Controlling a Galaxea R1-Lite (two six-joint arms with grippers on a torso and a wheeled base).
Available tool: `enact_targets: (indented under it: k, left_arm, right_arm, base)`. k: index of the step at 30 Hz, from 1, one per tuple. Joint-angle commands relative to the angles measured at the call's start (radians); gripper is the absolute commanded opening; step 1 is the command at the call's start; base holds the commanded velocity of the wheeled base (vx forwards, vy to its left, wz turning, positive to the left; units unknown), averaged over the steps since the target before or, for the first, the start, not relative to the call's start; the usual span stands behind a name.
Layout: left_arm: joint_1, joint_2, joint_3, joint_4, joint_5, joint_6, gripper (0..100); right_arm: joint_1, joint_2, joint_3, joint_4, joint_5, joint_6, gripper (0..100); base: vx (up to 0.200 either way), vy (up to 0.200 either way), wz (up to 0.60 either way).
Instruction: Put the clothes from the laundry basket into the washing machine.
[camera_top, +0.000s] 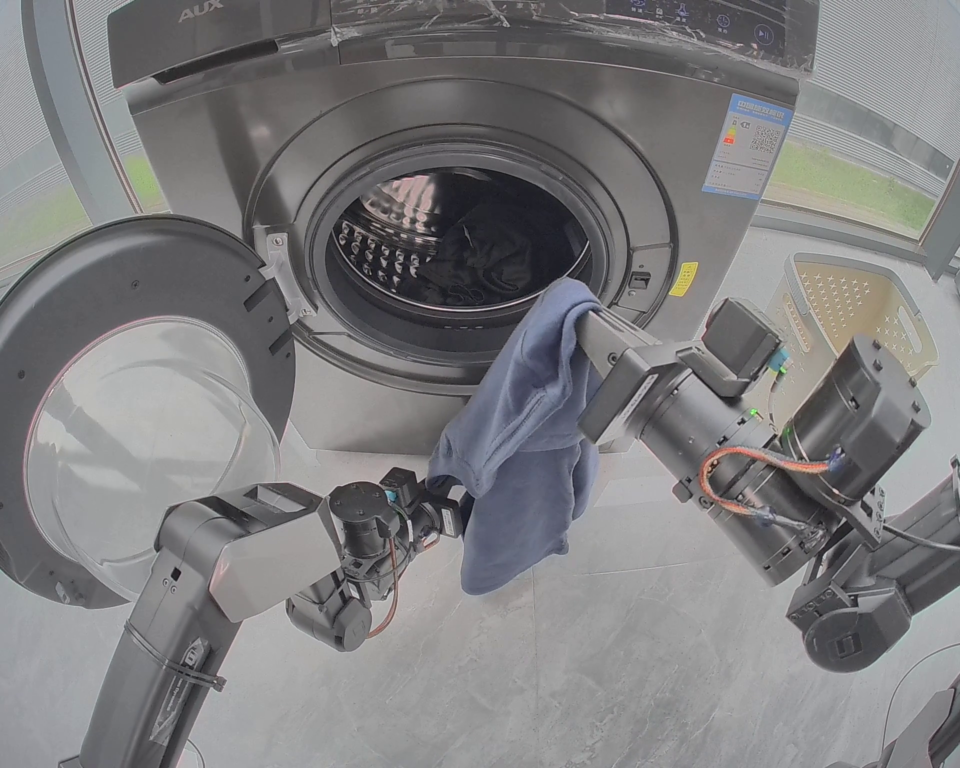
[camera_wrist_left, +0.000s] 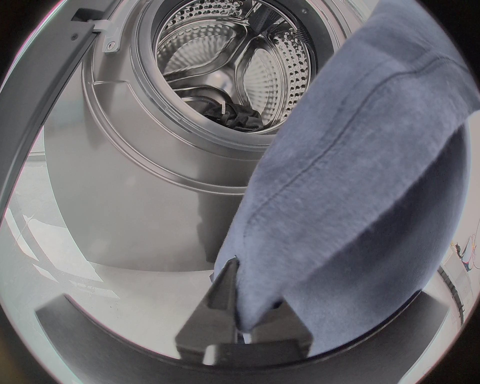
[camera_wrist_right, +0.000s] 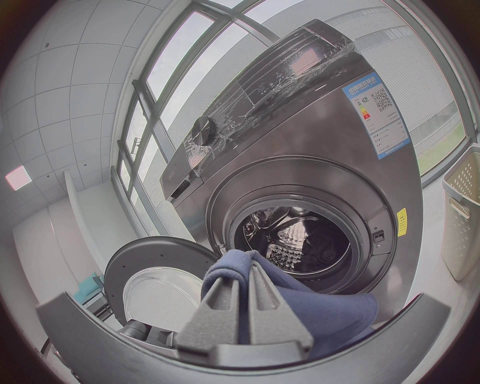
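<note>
A blue-grey garment (camera_top: 520, 430) hangs in front of the washing machine (camera_top: 450, 200), just below its open round drum mouth (camera_top: 460, 250). My right gripper (camera_top: 578, 318) is shut on the garment's top end (camera_wrist_right: 240, 267) near the lower right rim of the mouth. My left gripper (camera_top: 455, 505) is shut on the garment's lower edge (camera_wrist_left: 250, 300), low in front of the machine. Dark clothes (camera_top: 490, 260) lie inside the drum (camera_wrist_left: 235, 117). The cream laundry basket (camera_top: 850, 320) stands on the floor to the machine's right (camera_wrist_right: 462, 220).
The machine's round door (camera_top: 130, 400) stands swung open to the left, close beside my left arm. Grey tiled floor (camera_top: 560, 660) spreads in front. Windows run behind and to the right of the machine.
</note>
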Motion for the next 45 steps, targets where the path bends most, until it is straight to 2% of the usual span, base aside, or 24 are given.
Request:
enact_targets:
  k: [1, 3, 4, 7, 12, 19, 23, 24, 25, 28, 41, 42, 45]
  left_arm:
    - [0.004, -0.025, 0.007, -0.003, 0.002, -0.005, 0]
    - [0.004, -0.045, 0.027, -0.004, 0.002, -0.001, 0]
    - [0.004, -0.079, 0.078, -0.004, 0.002, -0.001, 0]
    - [0.002, -0.186, 0.193, -0.006, -0.003, -0.005, 0]
    - [-0.012, -0.398, 0.391, -0.004, -0.012, -0.024, 0]
    - [-0.056, -0.737, 0.627, -0.001, -0.015, -0.043, 0]
    - [-0.061, -0.857, 0.665, -0.001, -0.017, -0.072, 0]
    - [-0.061, -0.860, 0.665, 0.000, -0.017, -0.072, 0]
    - [-0.061, -0.889, 0.675, -0.001, -0.017, -0.087, 0]
    - [-0.061, -0.918, 0.695, -0.001, -0.018, -0.098, 0]
    - [-0.107, -0.959, 0.630, -0.003, -0.025, -0.100, 0]
    - [-0.107, -0.959, 0.630, -0.003, -0.023, -0.100, 0]
    - [-0.104, -0.952, 0.627, -0.003, -0.020, -0.100, 0]
  right_arm:
    - [-0.015, 0.002, 0.018, 0.000, 0.000, 0.000, 0]
    - [-0.030, 0.006, 0.021, 0.001, -0.002, 0.001, 0]
    - [-0.062, 0.010, 0.025, 0.001, -0.002, 0.001, 0]
    - [-0.099, 0.010, 0.036, -0.002, -0.002, 0.004, 0]
    - [-0.144, 0.012, 0.047, 0.003, -0.002, 0.008, 0]
    - [-0.234, 0.029, 0.142, -0.011, 0.003, 0.009, 0]
    - [-0.254, 0.033, 0.165, -0.011, 0.004, 0.009, 0]
    - [-0.254, 0.033, 0.165, -0.009, 0.004, 0.009, 0]
    - [-0.259, 0.048, 0.166, -0.003, 0.001, 0.011, 0]
    - [-0.259, 0.070, 0.176, -0.003, 0.001, 0.011, 0]
    - [-0.257, 0.170, 0.099, -0.020, 0.000, 0.008, 0]
    - [-0.257, 0.180, 0.099, -0.020, 0.000, 0.008, 100]
    - [-0.257, 0.208, 0.111, -0.014, 0.000, 0.008, 100]
  base:
    - [0.000, 0.000, 0.00]
    - [0.000, 0.000, 0.00]
    - [0.000, 0.000, 0.00]
    - [0.000, 0.000, 0.00]
    - [0.000, 0.000, 0.00]
    - [0.000, 0.000, 0.00]
    - [0.000, 0.000, 0.00]
    - [0.000, 0.000, 0.00]
    - [0.000, 0.000, 0.00]
    - [0.000, 0.000, 0.00]
    - [0.000, 0.000, 0.00]
    - [0.000, 0.000, 0.00]
    - [0.000, 0.000, 0.00]
